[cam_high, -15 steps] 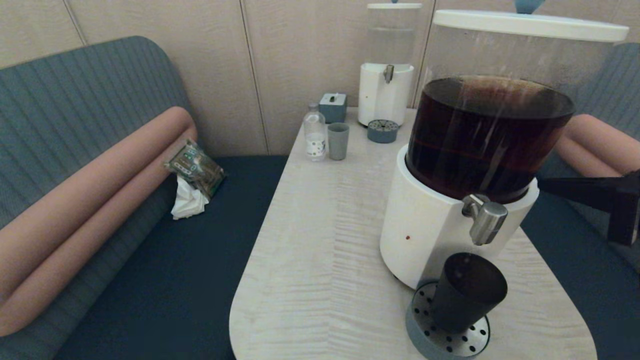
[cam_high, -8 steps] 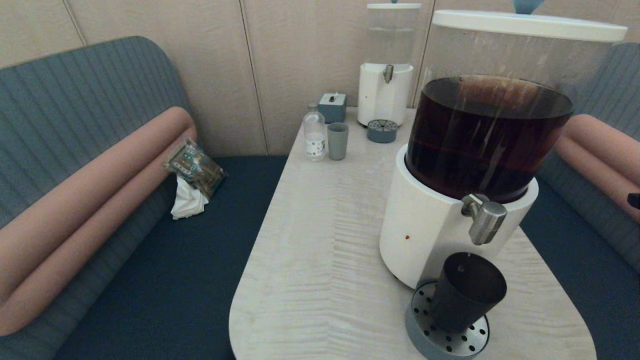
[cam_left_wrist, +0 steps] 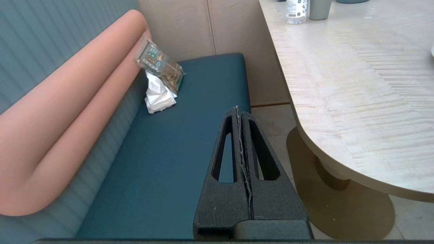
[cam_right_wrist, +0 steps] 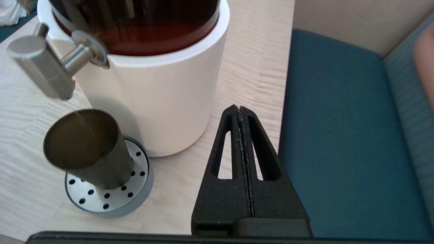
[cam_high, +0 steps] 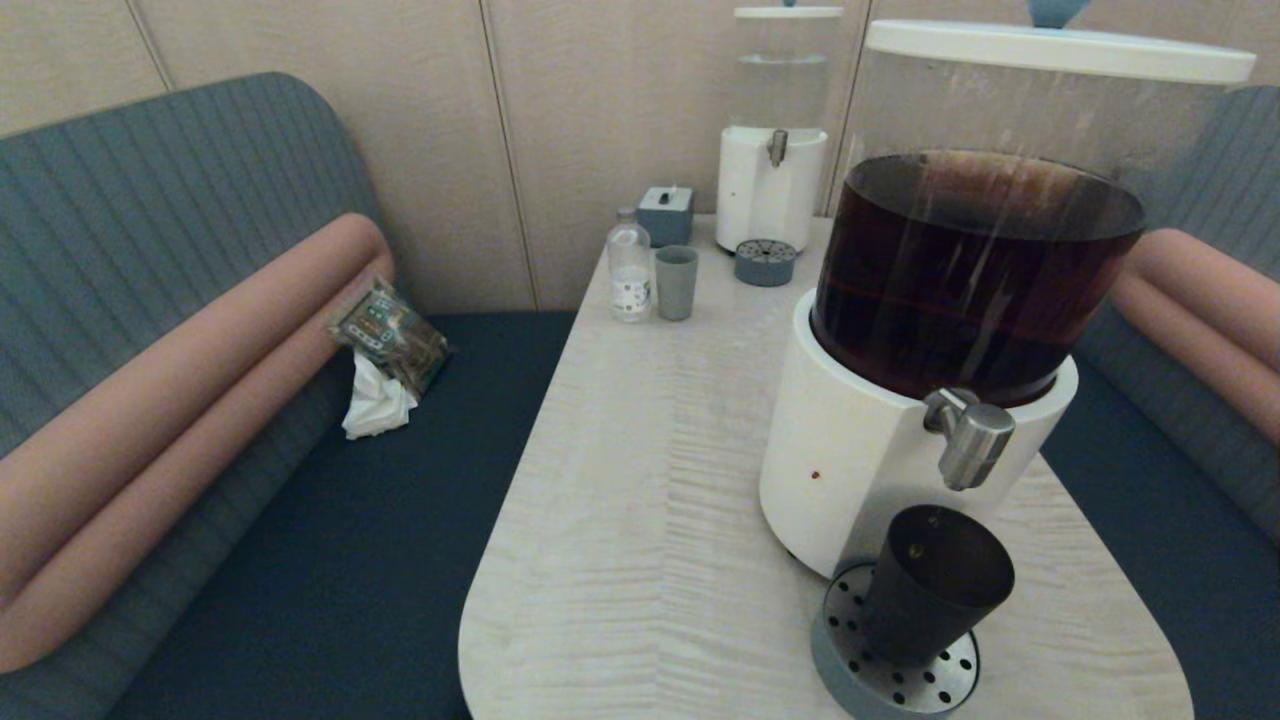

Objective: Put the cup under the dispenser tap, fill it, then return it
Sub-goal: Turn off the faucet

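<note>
The right claw (cam_right_wrist: 241, 112), seen at the lower middle of the right wrist view, has its two fingers pressed flat together and holds nothing; it hangs over the desk edge (cam_right_wrist: 257, 67) beside the white base of the large dispenser (cam_right_wrist: 162, 101), apart from the cup and out of the head view altogether. The left claw (cam_left_wrist: 237, 112) is likewise closed and empty, parked low over the blue bench seat (cam_left_wrist: 169, 152) at the lower middle of its own view, well away from the work. Outward from the right claw, the cup (cam_high: 935, 585) stands upright on the perforated drip tray (cam_high: 900, 680) at the lower right of the head view, directly below the dispenser tap (cam_high: 970, 445), whose steel spout points down toward the cup's mouth. No stream can be made out from the spout, and how full the cup is cannot be told. The placing step looks done, so the step in hand is probably the filling. The next move would call for the right claw to reach the tap and work it without knocking the cup off the tray.
</note>
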Tool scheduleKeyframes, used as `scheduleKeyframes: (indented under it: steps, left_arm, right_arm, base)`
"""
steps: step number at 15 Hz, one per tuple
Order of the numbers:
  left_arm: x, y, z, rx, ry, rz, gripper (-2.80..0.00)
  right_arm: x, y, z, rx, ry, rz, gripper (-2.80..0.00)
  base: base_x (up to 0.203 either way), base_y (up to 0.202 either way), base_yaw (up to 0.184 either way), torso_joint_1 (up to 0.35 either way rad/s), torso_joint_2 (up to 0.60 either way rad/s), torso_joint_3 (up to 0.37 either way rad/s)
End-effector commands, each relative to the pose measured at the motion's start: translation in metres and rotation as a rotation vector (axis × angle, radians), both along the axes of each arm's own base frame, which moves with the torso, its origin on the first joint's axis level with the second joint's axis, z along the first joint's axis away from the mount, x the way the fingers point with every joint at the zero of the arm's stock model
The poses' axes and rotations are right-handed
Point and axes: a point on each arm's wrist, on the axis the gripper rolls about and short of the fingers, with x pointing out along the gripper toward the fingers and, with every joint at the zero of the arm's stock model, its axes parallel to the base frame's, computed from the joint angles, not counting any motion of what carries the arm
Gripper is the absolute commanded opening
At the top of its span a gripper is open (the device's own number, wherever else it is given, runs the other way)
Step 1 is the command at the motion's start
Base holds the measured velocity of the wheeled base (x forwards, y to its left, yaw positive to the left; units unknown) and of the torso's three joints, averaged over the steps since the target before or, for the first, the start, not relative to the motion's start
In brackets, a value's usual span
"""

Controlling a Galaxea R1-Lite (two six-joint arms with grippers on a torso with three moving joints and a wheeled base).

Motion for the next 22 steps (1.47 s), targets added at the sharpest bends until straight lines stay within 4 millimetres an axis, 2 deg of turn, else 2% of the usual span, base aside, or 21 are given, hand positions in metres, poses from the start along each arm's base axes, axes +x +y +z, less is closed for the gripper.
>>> scheduleKeyframes:
  steps: [1,3,6,14,17,22]
  left_arm:
    - [0.003,0.000,-0.011,0.000,0.040,0.001,-2.80]
    - [0.003,0.000,-0.011,0.000,0.039,0.000,-2.80]
    - [0.003,0.000,-0.011,0.000,0.039,0.000,-2.80]
    - [0.003,0.000,-0.011,0.000,0.039,0.000,-2.80]
    - [0.003,0.000,-0.011,0.000,0.040,0.000,-2.80]
    - [0.003,0.000,-0.011,0.000,0.039,0.000,-2.80]
  right_arm:
    - [-0.018,0.000,-0.002,-0.002,-0.048,0.005,-2.80]
    - [-0.033,0.000,-0.002,0.004,-0.092,0.012,-2.80]
    - [-0.054,0.000,-0.020,0.033,-0.144,0.004,-2.80]
    - [-0.118,-0.001,-0.037,0.064,-0.484,-0.073,-2.80]
    - [-0.125,-0.002,-0.048,0.060,-0.513,-0.083,-2.80]
    - [-0.138,-0.003,-0.078,0.038,-0.587,-0.107,-2.80]
  base:
    - [0.000,0.000,0.000,0.000,0.00,0.000]
    - [0.000,0.000,0.000,0.000,0.00,0.000]
    - [0.000,0.000,0.000,0.000,0.00,0.000]
    - [0.000,0.000,0.000,0.000,0.00,0.000]
    - [0.000,0.000,0.000,0.000,0.00,0.000]
    - [0.000,0.000,0.000,0.000,0.00,0.000]
